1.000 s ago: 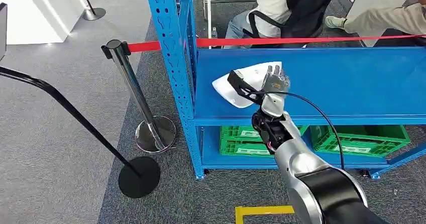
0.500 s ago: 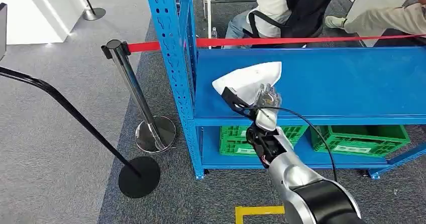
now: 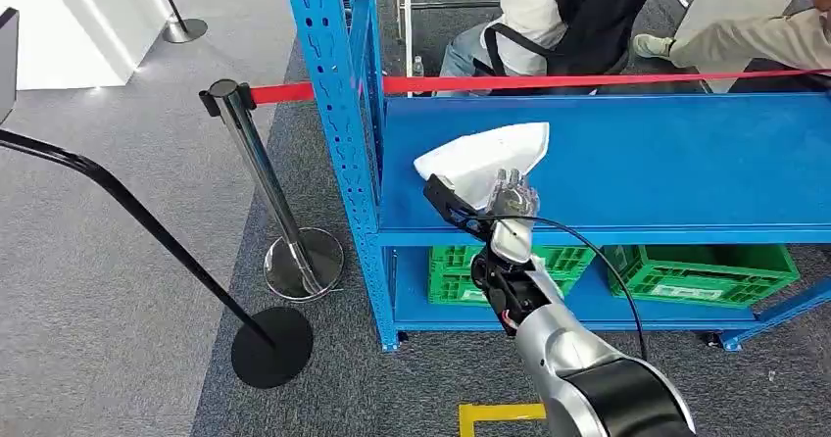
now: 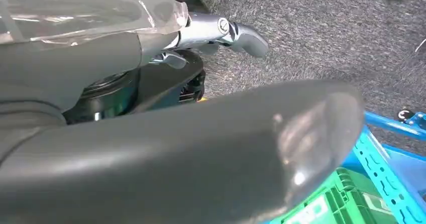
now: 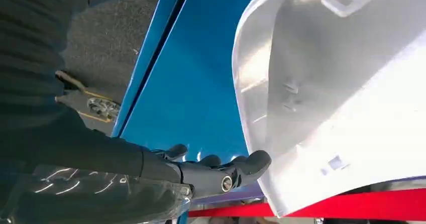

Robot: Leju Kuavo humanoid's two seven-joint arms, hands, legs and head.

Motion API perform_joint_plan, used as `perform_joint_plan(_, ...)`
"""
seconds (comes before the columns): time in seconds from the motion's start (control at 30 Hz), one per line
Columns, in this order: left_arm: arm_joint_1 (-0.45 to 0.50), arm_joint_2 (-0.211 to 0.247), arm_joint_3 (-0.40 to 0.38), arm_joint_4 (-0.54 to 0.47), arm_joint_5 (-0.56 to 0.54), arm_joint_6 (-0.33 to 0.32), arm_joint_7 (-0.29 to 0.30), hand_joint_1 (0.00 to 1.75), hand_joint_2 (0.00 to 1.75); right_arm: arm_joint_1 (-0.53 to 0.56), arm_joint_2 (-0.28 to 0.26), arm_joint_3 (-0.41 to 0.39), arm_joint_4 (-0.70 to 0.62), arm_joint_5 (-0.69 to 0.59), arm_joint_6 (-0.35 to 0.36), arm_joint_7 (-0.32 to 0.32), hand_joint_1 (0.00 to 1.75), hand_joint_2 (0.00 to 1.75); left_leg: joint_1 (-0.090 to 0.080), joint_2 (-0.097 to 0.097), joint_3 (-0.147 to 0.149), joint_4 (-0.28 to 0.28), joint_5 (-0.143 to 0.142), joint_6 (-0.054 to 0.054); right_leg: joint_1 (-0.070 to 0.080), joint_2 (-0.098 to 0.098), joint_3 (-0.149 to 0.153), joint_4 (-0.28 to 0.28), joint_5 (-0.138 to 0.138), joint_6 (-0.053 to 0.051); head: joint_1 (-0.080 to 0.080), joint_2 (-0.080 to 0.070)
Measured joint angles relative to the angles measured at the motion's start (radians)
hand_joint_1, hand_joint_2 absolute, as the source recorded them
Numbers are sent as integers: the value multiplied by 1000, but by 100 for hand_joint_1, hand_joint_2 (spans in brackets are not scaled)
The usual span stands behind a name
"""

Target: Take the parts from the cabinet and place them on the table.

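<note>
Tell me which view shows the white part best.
The head view: the whole white part lies on the blue shelf, before the right hand. The right wrist view shows its hollow underside close.

Nothing readable here tbh. The green plastic crates (image 3: 701, 272) on the shelf below the right hand (image 3: 512, 202) have white labels, but the print's too small.

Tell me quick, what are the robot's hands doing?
Right hand: open, fingers at the white part's edge, not holding it.
Left hand: over the carpet, holding nothing.
</note>
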Motion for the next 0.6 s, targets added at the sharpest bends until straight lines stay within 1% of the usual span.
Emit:
perform_joint_plan(0.43,0,0,5,0,-1,2,7,0,0,-2,-1,-11,-1,27,-6,3,0,175,0,0,0,0,0,0,0,0,0,0,0,0,0,0)
perform_joint_plan(0.5,0,0,5,0,-9,-14,7,0,0,-3,-2,-15,-1,32,-6,4,0,175,0,0,0,0,0,0,0,0,0,0,0,0,0,0)
perform_joint_plan(0.53,0,1,5,0,-10,-29,6,0,0,-3,-2,-17,-1,33,-6,4,0,175,-2,0,-4,7,-2,1,-8,0,1,-3,2,4,0,0)
perform_joint_plan(0.57,0,2,5,0,-10,-45,5,0,0,-4,-2,-19,-1,35,-6,4,0,175,-3,-1,-5,7,-4,4,-9,-1,1,-4,1,7,0,0)
perform_joint_plan(0.6,0,3,5,0,-10,-59,6,0,0,-6,-2,-22,-1,37,-6,4,0,175,-6,1,-4,6,-7,7,-15,-1,2,-7,1,14,0,0)
